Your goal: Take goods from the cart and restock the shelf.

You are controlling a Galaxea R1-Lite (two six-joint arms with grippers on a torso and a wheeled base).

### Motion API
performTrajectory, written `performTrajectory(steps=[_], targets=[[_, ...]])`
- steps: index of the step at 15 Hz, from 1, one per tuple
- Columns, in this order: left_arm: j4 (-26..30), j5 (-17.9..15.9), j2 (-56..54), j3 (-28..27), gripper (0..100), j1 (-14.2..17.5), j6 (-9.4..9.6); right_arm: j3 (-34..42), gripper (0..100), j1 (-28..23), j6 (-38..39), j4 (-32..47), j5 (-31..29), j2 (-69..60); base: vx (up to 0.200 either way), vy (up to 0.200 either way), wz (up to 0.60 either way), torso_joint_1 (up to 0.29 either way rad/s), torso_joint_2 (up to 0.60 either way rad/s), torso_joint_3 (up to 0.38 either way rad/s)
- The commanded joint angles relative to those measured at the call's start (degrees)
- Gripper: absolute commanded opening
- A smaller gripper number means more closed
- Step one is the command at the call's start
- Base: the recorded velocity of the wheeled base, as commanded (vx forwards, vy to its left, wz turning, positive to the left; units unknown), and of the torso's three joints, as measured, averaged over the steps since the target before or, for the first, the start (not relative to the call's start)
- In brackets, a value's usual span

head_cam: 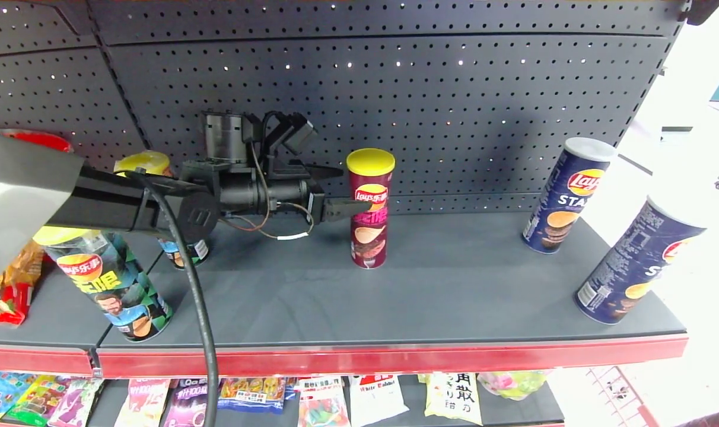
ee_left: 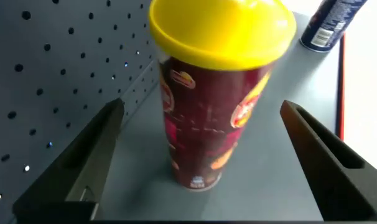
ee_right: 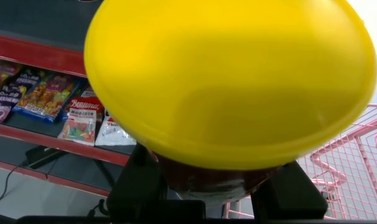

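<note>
A maroon chip can [head_cam: 369,207] with a yellow lid stands upright on the dark shelf board [head_cam: 454,279], close to the pegboard. My left gripper [head_cam: 350,191] is open around it below lid height. In the left wrist view the maroon chip can [ee_left: 207,112] stands between the two fingers [ee_left: 95,155], with a gap on each side. My left gripper [ee_left: 202,107] does not touch it. My right gripper [ee_right: 213,186] is shut on a second can whose yellow lid [ee_right: 232,81] faces the camera, with a dark body under it.
Two blue cans [head_cam: 564,196] [head_cam: 635,264] stand at the shelf's right end. A green-patterned can [head_cam: 113,284] stands front left, another yellow-lidded can [head_cam: 143,161] behind my left arm. Snack bags [head_cam: 324,400] fill the lower shelf. A pink cart [ee_right: 363,155] lies beyond the held can.
</note>
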Motion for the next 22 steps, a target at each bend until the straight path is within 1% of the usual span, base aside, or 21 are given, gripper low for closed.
performTrajectory(steps=[1,2,4,5,7,9,13,17,18,22], targets=[[0.03,0.0,1.45,-1.73,100,0.01,-0.14,-0.08,0,0.02,-0.01,-0.01,-0.03,0.13,0.0,0.0,0.0,0.0,0.0,0.0],[0.03,0.0,2.07,-2.7,100,-0.35,-1.02,-0.08,0,0.02,-0.01,-0.01,-0.03,0.13,0.0,0.0,0.0,0.0,0.0,0.0],[-0.05,0.08,2.16,-3.31,100,-1.31,-3.57,-0.08,0,0.02,-0.01,-0.01,-0.03,0.13,0.0,0.0,0.0,0.0,0.0,0.0],[-0.05,0.08,2.33,-3.66,100,-1.66,-3.66,-0.17,0,0.02,-0.01,-0.01,-0.11,0.13,0.0,0.0,0.0,0.0,0.0,0.0],[-0.05,0.26,4.27,-6.12,100,-2.37,-3.66,-0.43,0,0.02,-0.01,-0.01,-0.64,0.3,0.0,0.0,0.0,0.0,0.0,0.0],[-0.14,0.52,5.67,-7.62,100,-2.37,-3.66,-0.52,0,0.02,-0.01,-0.01,-0.64,0.39,0.0,0.0,0.0,0.0,0.0,0.0],[-0.14,0.44,6.9,-8.06,100,-2.72,-3.66,-0.52,0,0.02,-0.01,-0.01,-0.73,0.39,0.0,0.0,0.0,0.0,0.0,0.0],[-0.32,0.52,8.48,-9.99,100,-2.81,-3.66,-0.52,0,0.02,-0.01,-0.01,-0.73,0.48,0.0,0.0,0.0,0.0,0.0,0.0],[-0.05,0.44,8.4,-9.9,0,-2.9,-3.66,-0.52,0,0.02,-0.01,0.08,-0.73,0.48,0.0,0.0,0.0,0.0,0.0,0.0],[-0.32,0.52,8.31,-9.82,0,-3.33,-3.66,-0.52,0,0.02,-0.01,0.08,-0.73,0.48,0.0,0.0,0.0,0.0,0.0,0.0]])
